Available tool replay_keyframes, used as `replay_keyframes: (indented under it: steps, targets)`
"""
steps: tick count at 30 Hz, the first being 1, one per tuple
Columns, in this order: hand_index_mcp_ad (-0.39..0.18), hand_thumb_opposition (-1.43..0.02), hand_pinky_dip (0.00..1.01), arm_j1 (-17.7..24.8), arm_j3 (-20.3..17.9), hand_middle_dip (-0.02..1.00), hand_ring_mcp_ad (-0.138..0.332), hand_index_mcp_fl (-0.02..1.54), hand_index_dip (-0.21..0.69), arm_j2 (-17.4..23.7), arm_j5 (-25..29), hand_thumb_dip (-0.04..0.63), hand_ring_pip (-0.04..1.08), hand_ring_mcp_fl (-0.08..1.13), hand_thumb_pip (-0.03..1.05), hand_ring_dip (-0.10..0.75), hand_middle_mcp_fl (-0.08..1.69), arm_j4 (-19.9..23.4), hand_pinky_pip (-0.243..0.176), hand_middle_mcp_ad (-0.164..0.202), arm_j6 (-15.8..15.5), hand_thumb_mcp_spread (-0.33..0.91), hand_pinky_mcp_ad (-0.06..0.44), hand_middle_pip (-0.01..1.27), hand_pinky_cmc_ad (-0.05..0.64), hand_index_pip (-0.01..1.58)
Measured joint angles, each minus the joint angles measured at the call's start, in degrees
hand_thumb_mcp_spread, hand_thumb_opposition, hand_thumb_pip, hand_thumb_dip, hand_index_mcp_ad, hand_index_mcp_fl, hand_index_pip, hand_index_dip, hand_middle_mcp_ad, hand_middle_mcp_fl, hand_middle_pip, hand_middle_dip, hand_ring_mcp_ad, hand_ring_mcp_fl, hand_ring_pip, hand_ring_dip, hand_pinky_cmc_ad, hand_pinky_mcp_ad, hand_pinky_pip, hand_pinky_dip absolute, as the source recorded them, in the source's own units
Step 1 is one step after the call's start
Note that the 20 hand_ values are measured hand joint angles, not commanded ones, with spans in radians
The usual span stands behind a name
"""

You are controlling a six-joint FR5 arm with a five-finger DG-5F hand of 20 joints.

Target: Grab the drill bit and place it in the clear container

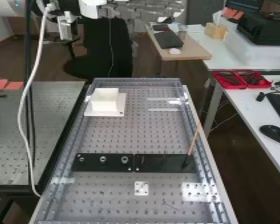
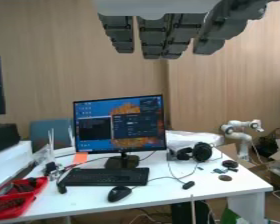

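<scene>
The bench [image 1: 117, 137] runs away from the camera, with see-through rails [image 1: 71, 130] along its long sides and a floor gap between it and the desk [image 1: 244, 112] on the view's right. A darker table [image 1: 44, 125] lies close along its other side, with a white cable [image 1: 23, 105] hanging in front.

The perforated top stretches between the white block [image 1: 105, 98], sitting on a white base [image 1: 117, 111] near the far end, and two dark plates [image 1: 91, 162] laid end to end across the nearer part. A slim light-brown rod [image 1: 192, 142] stands tilted at the right-hand plate, beside the rail. Round metal pieces [image 1: 103, 159] sit on the other plate.

The hand [image 1: 147, 9] is at the top of the high view, past the bench's far edge in the picture and well apart from plates and rod. Its fingers [image 2: 117, 32] are extended, side by side with slight gaps. Which item is the drill bit cannot be told; the rod and metal pieces lie nearer the camera than the fingers. In the wrist view a monitor [image 2: 119, 125] stands behind a keyboard [image 2: 105, 176].
</scene>
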Motion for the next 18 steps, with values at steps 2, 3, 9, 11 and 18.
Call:
replay_keyframes:
  steps: [2,3,9,11,18]
  targets:
    - [-0.009,0.00,0.02,-0.1,-0.9,0.04,0.012,0.01,0.019,-0.7,0.8,0.009,0.01,0.01,0.00,0.017,0.01,1.2,-0.010,0.059,0.1,0.00,0.051,0.02,0.045,0.01]
    - [-0.014,0.00,0.02,-0.2,-1.2,0.04,0.002,0.01,0.019,-0.9,0.9,0.009,0.01,0.01,0.00,0.017,0.01,1.5,-0.010,0.052,0.2,0.00,0.035,0.02,0.049,0.01]
    - [0.051,-0.39,0.19,-0.6,-3.2,0.05,0.040,0.01,0.019,-3.0,2.8,0.005,0.06,0.01,0.15,0.017,0.00,4.0,-0.012,0.058,0.9,0.13,0.113,0.11,0.127,0.04]
    - [0.059,-0.49,0.24,-0.9,-4.1,0.05,0.093,0.01,0.019,-3.6,3.3,0.005,0.07,0.01,0.15,0.017,0.01,5.8,-0.030,0.070,1.4,0.13,0.166,0.12,0.201,0.05]
    - [0.106,-0.65,0.34,-2.0,-6.6,0.04,0.169,0.02,0.019,-6.6,4.7,0.005,0.10,0.03,0.18,0.017,0.01,10.2,-0.066,0.112,3.5,0.13,0.234,0.15,0.297,0.07]
